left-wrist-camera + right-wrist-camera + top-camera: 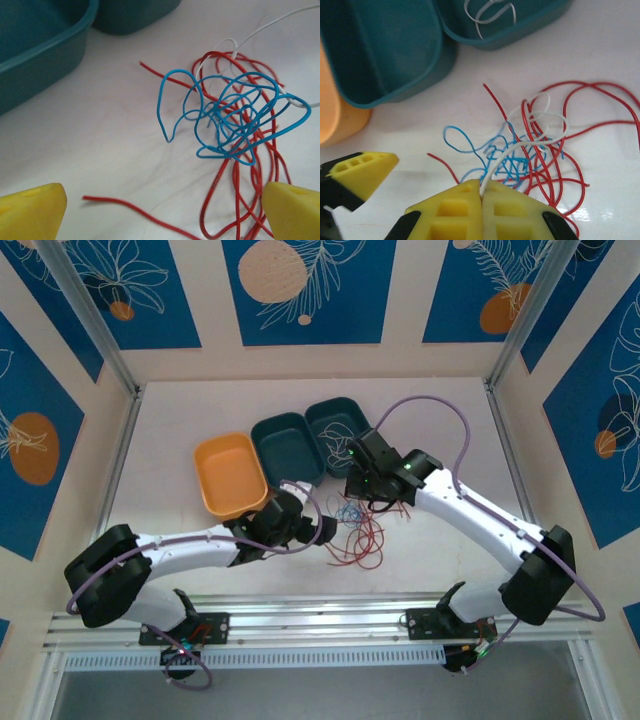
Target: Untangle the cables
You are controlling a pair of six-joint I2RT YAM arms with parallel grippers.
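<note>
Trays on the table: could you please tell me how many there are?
3. An orange tray sits on the left, a teal tray in the middle, and a second teal tray on the right, partly hidden by the right arm.

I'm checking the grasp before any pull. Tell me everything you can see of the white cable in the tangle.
The white cable is a thin, flexible wire, plastic-coated by its look. One stretch is pinched in the shut right end effector; from there it runs out and curls into loose loops crossing the red cable, next to the blue cable. It lies on the pale table within the tangle. Its ends cannot be traced.
</note>
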